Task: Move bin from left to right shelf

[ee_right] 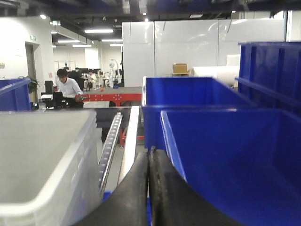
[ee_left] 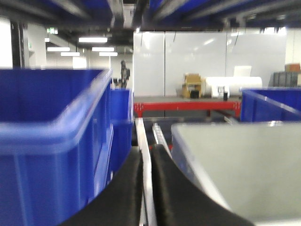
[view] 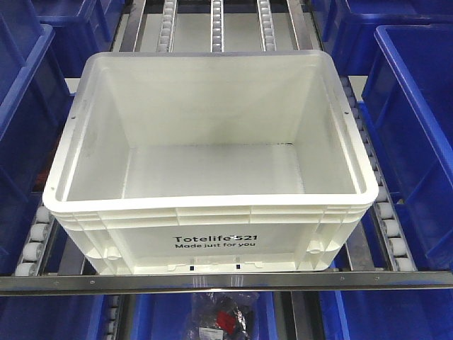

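The bin [view: 141, 237] is a large white rectangular plastic tote with a ribbed rim. Black print on the front wall reads "Totelife 521 Made just for you". It is empty and stands upright and level, open side up. Its front wall lies just behind the shelf's metal front bar [view: 226, 280] and parallel to it.

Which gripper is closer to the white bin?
Left, probably. The left gripper sits right beside the bin's wall; the right gripper has a roller rail between it and the bin.

White bin [view: 212, 106] with black lettering [view: 215, 241]; neighbouring bins [view: 414, 127] blue.
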Robot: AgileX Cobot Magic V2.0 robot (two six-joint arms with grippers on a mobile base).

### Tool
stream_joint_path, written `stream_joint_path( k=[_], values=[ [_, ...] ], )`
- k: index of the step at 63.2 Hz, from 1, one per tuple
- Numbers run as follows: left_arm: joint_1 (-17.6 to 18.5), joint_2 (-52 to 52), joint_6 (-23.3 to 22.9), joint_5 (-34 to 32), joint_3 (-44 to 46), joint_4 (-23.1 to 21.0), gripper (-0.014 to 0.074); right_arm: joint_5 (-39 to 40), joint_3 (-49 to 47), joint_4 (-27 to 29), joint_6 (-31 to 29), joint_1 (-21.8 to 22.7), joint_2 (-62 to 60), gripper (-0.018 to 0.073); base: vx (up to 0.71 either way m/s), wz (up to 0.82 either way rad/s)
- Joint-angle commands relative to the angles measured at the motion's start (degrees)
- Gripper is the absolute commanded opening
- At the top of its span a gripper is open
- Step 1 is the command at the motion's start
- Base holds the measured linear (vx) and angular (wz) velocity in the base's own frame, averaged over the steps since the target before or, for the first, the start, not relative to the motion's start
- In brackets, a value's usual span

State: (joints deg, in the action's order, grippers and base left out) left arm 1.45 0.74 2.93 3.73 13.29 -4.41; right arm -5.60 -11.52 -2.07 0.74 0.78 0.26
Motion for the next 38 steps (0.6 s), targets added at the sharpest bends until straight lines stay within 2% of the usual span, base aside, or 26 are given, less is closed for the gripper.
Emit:
stream_joint_path(
  k=[1,20,38],
  values=[
    [0.3,-0.4,-0.7,-0.5,6.3,-0.4,0.0031,-0.6,-6.5,-0.7,-2.3,-0.1,3.6,-0.0009,0.0,0.0],
    [0.3,-15.6,-0.7,10.1,25.3,-0.5,0.0031,-9.2,-23.0,-0.2,-3.5,-0.1,18.2,-0.0009,0.0,0.0],
    [0.3,-19.5,-0.7,11.0,26.3,-0.5,0.0031,-9.0,-23.8,0.2,-2.7,-0.1,22.5,-0.0009,0.0,0.0]
  ],
)
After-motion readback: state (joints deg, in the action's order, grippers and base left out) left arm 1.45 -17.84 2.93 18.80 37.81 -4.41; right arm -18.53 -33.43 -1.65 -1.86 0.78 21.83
